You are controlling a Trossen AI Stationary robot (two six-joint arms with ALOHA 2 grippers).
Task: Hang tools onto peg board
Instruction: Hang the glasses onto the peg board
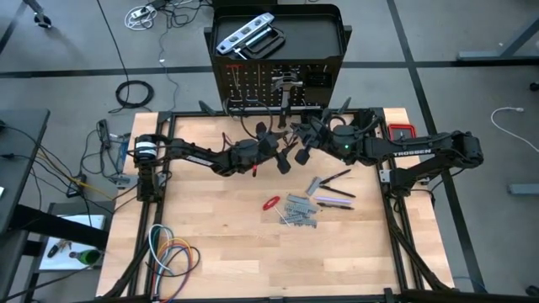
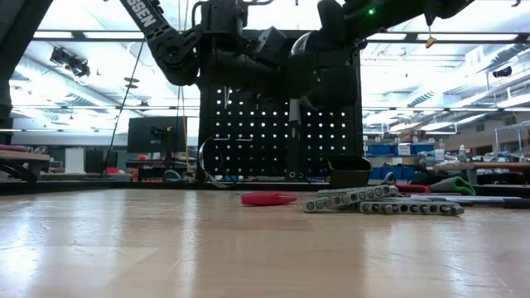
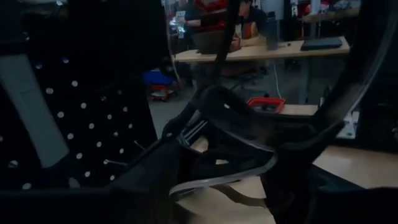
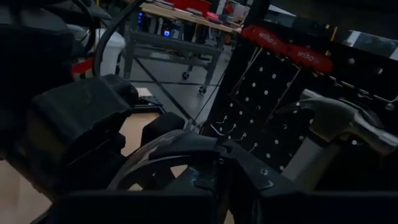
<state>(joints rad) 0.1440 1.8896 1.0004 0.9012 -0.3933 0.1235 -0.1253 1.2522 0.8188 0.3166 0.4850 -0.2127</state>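
wooden table point(image 1: 210, 252) | black holed peg board point(image 1: 253, 84), hammer point(image 1: 285, 82) hung | left gripper point(image 1: 282, 156) jaws unclear | right gripper point(image 1: 305, 143) jaws shut

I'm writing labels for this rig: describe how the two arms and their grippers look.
Both arms are dark, jointed and slim. The left arm has a silver-banded base with coloured wires beside it. The right arm bears white TROSSEN lettering and a green light near its wrist. The left gripper and right gripper are black with two fingers.

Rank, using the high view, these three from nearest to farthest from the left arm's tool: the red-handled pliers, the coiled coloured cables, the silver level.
From the left tool:
1. Red-handled pliers, on the table just in front of it.
2. Silver level, on the stand's top tray behind the peg board.
3. Coiled coloured cables, at the table's near left corner.
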